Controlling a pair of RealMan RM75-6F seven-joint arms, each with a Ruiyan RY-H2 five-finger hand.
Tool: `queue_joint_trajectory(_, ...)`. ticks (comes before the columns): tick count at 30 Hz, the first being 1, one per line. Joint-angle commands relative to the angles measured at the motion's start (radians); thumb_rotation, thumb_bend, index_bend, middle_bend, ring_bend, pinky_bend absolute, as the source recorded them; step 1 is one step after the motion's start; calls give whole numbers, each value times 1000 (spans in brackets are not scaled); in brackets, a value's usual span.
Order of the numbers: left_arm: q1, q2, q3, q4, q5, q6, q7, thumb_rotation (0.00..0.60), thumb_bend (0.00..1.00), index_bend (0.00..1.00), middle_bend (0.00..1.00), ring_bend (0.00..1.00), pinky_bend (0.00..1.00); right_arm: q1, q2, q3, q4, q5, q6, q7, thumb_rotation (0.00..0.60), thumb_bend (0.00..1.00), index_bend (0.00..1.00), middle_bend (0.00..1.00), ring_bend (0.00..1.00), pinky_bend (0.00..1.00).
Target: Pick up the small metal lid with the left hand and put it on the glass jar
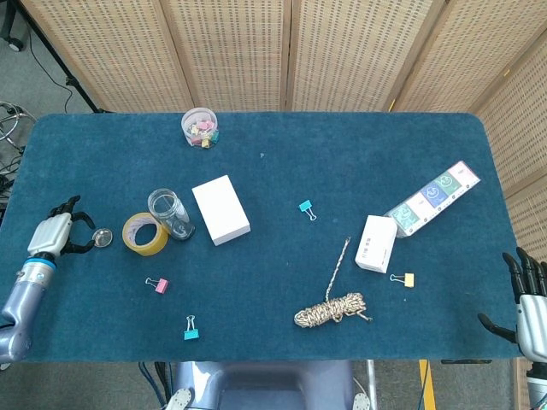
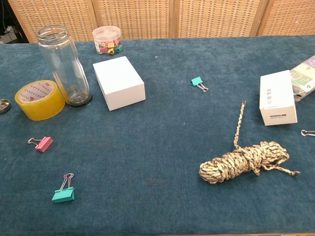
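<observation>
Left robot hand [image 1: 60, 233] is open, holding nothing, fingertips right beside the small metal lid [image 1: 102, 237]. Reach step; next it needs to pinch that lid, then go over to the glass jar [image 1: 171, 213] just past it.

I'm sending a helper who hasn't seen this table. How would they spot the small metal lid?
Start at the tall glass jar near the table's left side, then the yellow tape roll beside it. Just left of the tape lies the small metal lid, a flat silvery disc, right at the left hand.
</observation>
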Motion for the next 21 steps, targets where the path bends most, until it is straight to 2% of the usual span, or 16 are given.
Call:
queue_joint_trajectory(1,-3,-8,-1,13,-5,-9,-1,600,318,508,0,0,0,0,0,-1,0,-1,0,0,600,0,0,0,0,0)
queue_joint_trajectory(21,-24,-64,-8,99,-1,-59,-42,600,338,540,0,0,0,-1,8,-1,-1,2,-1,8,600,0,0,0,0,0)
